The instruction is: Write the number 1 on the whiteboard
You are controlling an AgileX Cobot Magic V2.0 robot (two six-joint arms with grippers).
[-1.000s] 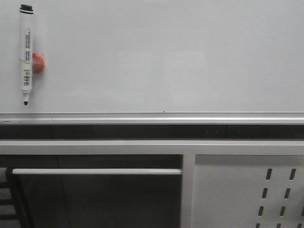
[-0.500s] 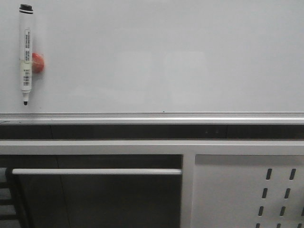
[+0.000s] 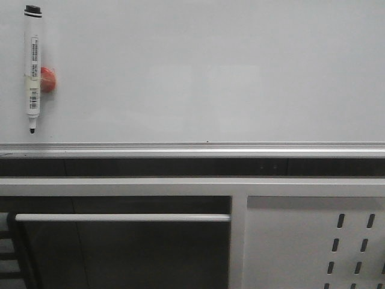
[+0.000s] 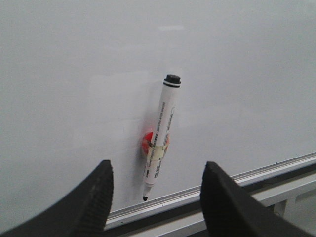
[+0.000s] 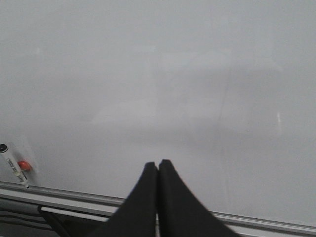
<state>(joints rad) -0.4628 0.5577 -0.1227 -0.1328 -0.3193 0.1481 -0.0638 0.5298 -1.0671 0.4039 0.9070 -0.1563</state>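
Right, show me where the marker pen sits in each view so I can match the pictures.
Front view: marker pen hangs tip-down at far left on the whiteboard, against a red magnet.
Left wrist view: centre, beyond the open left gripper.
Right wrist view: only partly visible at the lower left edge; right gripper shut.
Shared landmark: the red magnet, just above the silver rail.

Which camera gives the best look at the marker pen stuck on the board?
The left wrist view: the marker pen fills mid-frame between the open left claw, its red holder visible. The front view shows it whole but off at the left edge; the right wrist view catches only a sliver.
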